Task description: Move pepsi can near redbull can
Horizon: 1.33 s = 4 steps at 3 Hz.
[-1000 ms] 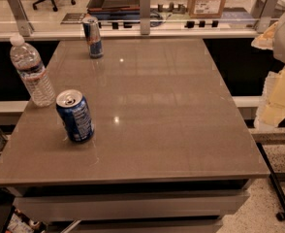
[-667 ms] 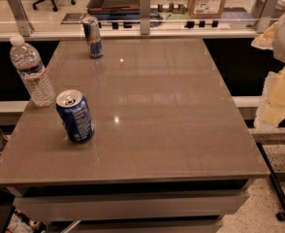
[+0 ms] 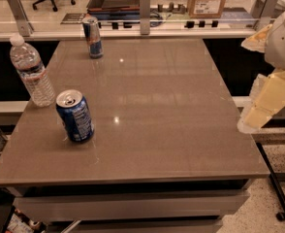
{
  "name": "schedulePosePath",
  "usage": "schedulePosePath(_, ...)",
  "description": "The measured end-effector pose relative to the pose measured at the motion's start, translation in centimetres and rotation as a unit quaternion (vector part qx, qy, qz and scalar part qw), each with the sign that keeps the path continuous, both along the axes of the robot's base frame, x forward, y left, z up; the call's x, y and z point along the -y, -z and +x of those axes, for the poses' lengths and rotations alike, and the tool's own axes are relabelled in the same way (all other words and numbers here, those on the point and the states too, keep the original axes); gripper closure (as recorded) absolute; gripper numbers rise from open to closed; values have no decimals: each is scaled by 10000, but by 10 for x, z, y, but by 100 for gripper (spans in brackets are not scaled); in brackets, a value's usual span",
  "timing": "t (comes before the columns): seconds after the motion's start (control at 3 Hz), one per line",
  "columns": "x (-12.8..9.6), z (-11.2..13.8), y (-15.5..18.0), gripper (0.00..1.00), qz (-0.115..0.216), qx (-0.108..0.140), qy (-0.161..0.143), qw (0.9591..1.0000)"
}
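Jaws fully open; gripper [image 3: 255, 116] beyond table [image 3: 181, 106] right edge; pepsi can [image 3: 75, 116] front left, redbull can [image 3: 92, 38] far left.

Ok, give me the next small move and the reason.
Probably swing the gripper left across the table toward the pepsi can: it hangs beyond the right edge, and the can stands at front left, apart from the redbull can at the back.
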<state>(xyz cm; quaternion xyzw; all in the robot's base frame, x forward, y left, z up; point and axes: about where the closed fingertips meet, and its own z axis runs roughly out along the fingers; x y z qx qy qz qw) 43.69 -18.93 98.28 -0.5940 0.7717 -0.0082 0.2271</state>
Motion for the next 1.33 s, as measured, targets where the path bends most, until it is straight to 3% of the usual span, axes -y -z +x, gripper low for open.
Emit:
schedulePosePath(0.33,-40,1,5,0,770,233,-153,9966)
schedulePosePath(0.67,-80,7,17,0,1585,403,-321,9860)
schedulePosePath(1.0,-123,23,33,0,2235,352,-545,9725)
schedulePosePath(1.33,-167,36,53,0,2578,194,-828,9625)
